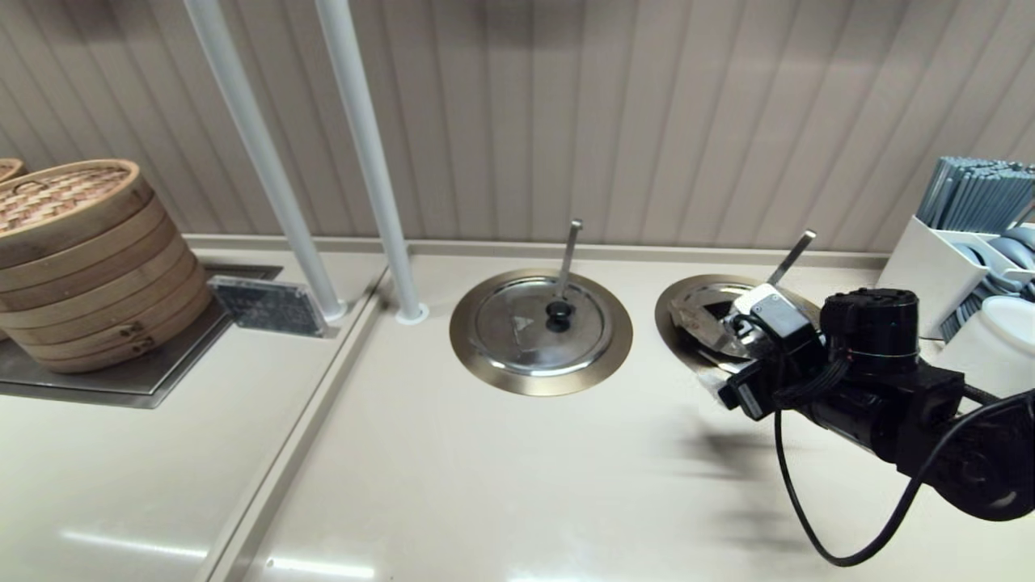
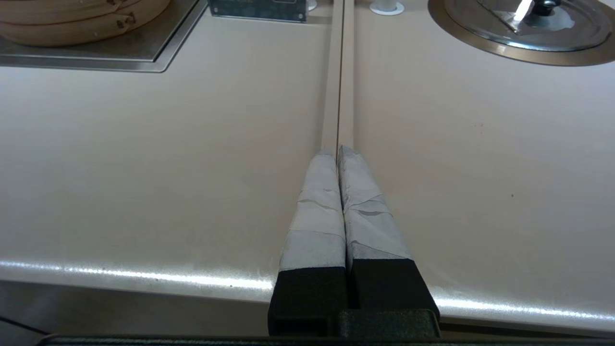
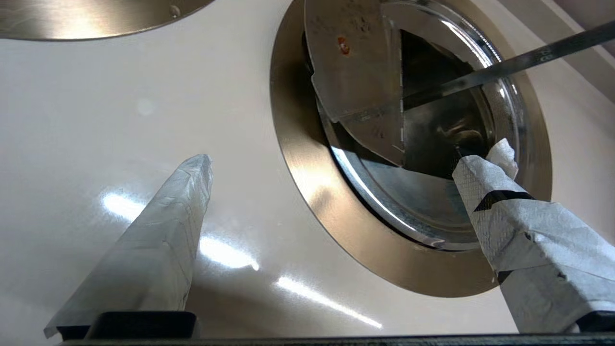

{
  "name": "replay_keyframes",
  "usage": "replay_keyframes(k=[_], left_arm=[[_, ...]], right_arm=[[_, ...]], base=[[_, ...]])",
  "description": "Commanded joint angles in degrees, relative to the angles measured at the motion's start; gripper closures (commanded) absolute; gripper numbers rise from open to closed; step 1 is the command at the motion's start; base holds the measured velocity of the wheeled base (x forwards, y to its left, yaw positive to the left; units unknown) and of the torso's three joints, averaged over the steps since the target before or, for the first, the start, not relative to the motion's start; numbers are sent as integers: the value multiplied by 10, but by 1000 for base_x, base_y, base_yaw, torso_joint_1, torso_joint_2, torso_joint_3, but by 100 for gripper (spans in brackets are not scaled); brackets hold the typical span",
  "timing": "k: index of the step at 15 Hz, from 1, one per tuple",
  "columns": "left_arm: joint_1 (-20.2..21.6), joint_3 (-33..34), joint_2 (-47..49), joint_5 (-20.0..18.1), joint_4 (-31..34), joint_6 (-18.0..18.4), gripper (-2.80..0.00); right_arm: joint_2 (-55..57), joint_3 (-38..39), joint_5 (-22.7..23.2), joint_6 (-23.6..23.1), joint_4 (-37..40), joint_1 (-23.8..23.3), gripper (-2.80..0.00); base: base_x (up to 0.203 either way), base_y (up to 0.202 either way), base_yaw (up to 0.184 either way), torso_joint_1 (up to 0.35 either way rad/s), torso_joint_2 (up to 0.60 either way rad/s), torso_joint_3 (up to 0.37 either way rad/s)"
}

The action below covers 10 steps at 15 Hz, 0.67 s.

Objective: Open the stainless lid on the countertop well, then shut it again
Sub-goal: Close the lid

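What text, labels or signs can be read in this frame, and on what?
None can be read.
Placard beside the steamer: print too small to read.
Left lid: a triangular mark, no legible words.
Right lid: a small red mark, unreadable.
Utensil handle: faint stamped marks, unreadable.

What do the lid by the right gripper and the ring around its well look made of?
The stainless lid: polished steel, judging by its mirror-like reflections. The countertop well ring: likely brushed brass-toned metal, with a warm, soft sheen. The right gripper is open nearby.
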Motion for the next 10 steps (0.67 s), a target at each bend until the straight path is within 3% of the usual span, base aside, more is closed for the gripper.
replay_keyframes(k=[1, 6, 10], left_arm=[[0, 0, 0, 0, 0, 0, 0], [0, 0, 0, 0, 0, 0, 0], [0, 1, 0, 0, 0, 0, 0]], right_arm=[[72, -1, -12, -3, -40, 5, -280], [210, -37, -54, -37, -273, -14, -280], [207, -59, -66, -38, -280, -31, -280]], base=[[0, 0, 0, 0, 0, 0], [0, 0, 0, 0, 0, 0], [0, 0, 0, 0, 0, 0]])
